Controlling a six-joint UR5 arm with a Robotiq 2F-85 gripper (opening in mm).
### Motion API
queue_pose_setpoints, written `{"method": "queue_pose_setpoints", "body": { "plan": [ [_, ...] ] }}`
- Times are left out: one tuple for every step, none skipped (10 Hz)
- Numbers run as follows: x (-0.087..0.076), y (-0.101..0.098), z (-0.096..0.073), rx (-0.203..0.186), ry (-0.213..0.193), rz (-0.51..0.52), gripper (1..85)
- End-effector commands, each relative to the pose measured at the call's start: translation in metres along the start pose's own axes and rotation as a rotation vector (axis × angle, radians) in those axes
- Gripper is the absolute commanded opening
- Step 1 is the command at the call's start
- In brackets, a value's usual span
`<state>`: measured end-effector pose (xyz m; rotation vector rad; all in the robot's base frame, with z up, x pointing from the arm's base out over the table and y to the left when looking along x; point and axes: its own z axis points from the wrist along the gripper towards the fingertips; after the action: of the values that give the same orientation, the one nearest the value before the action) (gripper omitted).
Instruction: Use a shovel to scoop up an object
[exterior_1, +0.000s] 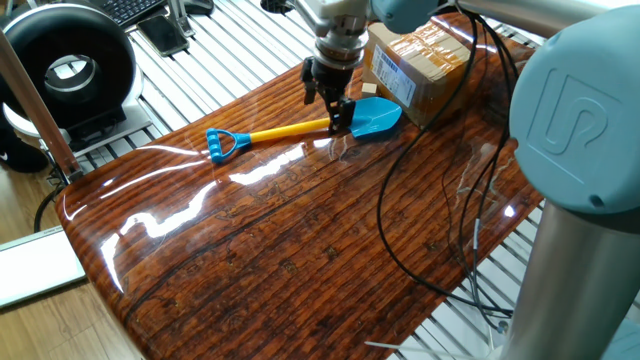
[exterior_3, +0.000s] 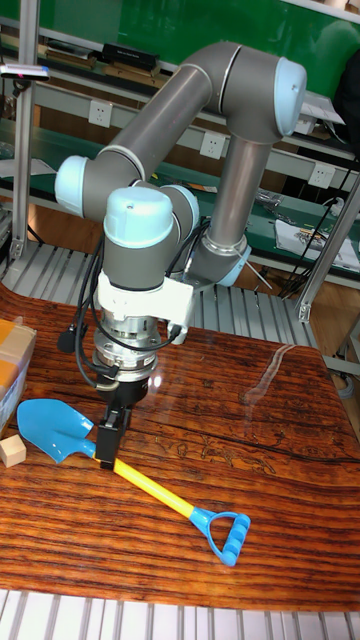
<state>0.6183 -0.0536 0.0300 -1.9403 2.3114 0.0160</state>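
The shovel lies flat on the wooden table, with its blue blade (exterior_1: 376, 117) beside the cardboard box, its yellow shaft (exterior_1: 285, 129) running left, and its blue D-handle (exterior_1: 222, 143) at the end. My gripper (exterior_1: 335, 112) points straight down over the shaft where it joins the blade, and in the tall fixed view the gripper (exterior_3: 108, 445) reaches down to shaft level. Its fingers are fully open on either side of the shaft, and the shovel still rests on the table. The object, a tiny tan cube (exterior_3: 12, 450), sits just beside the blade.
A brown taped cardboard box (exterior_1: 418, 62) stands right behind the blade. Black cables (exterior_1: 400, 230) loop over the right half of the table (exterior_1: 270, 250). The arm's large base column (exterior_1: 580, 150) fills the right side. A black ring-shaped device (exterior_1: 68, 72) sits off the table at the left.
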Motion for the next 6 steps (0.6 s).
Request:
{"method": "queue_pose_setpoints", "body": {
  "plan": [
    [0.0130, -0.0035, -0.0017, 0.012, 0.045, 0.012, 82.3],
    [0.0116, -0.0069, -0.0017, 0.025, 0.040, 0.009, 78.0],
    [0.0079, -0.0074, -0.0016, 0.027, 0.025, 0.024, 72.0],
    [0.0067, -0.0072, -0.0015, 0.026, 0.021, 0.023, 72.3],
    [0.0076, -0.0090, -0.0016, 0.033, 0.024, 0.019, 72.3],
    [0.0084, -0.0112, -0.0017, 0.041, 0.027, 0.020, 72.3]
  ]
}}
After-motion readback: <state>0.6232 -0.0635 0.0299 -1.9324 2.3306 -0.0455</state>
